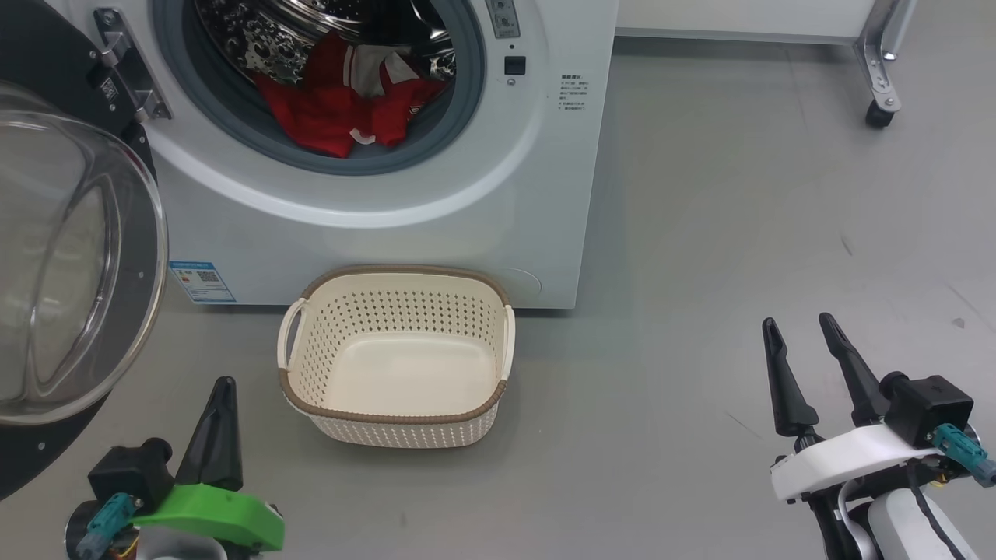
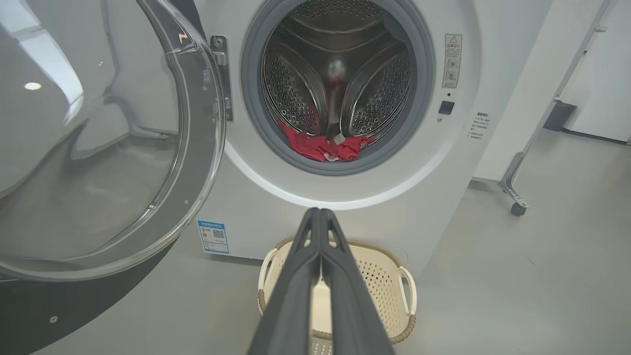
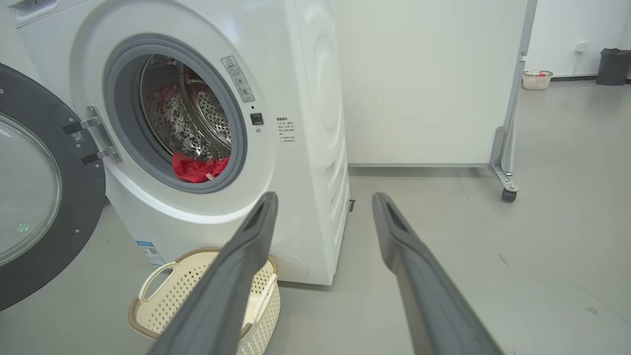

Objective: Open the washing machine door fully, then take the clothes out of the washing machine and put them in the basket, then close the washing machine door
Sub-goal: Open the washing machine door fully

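Observation:
The white washing machine [image 1: 498, 194] stands ahead with its round black-rimmed door [image 1: 70, 264] swung wide open to the left. Red clothes [image 1: 334, 109] with white trim lie at the bottom of the steel drum, also seen as red clothes [image 2: 323, 146] and clothes [image 3: 197, 168]. The cream basket [image 1: 498, 389] sits empty on the floor right before the machine. My left gripper [image 1: 222, 389] is shut with nothing in it, low at the left, beside the basket. My right gripper [image 1: 797, 325] stands open and empty, far to the right of the basket.
A white panel on a wheeled metal foot [image 1: 879, 115] stands at the back right. Grey floor [image 1: 739, 233] stretches open to the right of the machine. A small basket [image 3: 536, 79] and a dark bin [image 3: 613, 66] stand far off by the wall.

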Robot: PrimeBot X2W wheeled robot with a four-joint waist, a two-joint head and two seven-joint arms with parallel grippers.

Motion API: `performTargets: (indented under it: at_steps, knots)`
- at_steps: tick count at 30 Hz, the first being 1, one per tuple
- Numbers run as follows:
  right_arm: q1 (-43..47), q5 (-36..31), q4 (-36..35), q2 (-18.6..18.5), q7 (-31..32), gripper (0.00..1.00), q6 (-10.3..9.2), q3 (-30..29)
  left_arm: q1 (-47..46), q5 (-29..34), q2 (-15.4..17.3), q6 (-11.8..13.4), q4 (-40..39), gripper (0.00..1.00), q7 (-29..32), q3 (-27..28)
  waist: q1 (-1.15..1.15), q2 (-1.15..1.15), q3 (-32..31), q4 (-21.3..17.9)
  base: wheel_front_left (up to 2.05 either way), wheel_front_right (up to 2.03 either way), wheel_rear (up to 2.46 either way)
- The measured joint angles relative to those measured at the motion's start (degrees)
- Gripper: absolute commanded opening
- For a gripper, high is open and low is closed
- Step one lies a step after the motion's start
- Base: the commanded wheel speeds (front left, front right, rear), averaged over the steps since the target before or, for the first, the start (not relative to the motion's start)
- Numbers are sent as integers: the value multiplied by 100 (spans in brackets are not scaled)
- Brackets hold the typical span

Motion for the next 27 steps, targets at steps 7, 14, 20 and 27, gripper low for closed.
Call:
performTargets:
  at_steps: [7,14,20,27]
  knots:
    - [43,0,-62,-1,0,100,-2,-129,87,54,-34,0,-188,71,-8,-104,0,0,67,-102,0,0,0]
    - [65,-5,-92,13,0,100,-2,-164,100,56,-54,0,-341,100,-10,-129,0,0,113,-132,0,0,0]
    - [66,-60,-109,23,0,100,-2,-193,107,55,-64,0,-399,100,-10,-129,0,0,135,-154,0,0,0]
    - [87,-85,-109,43,0,100,-2,-196,182,55,-67,4,-460,100,-11,-120,0,0,139,-177,0,0,0]
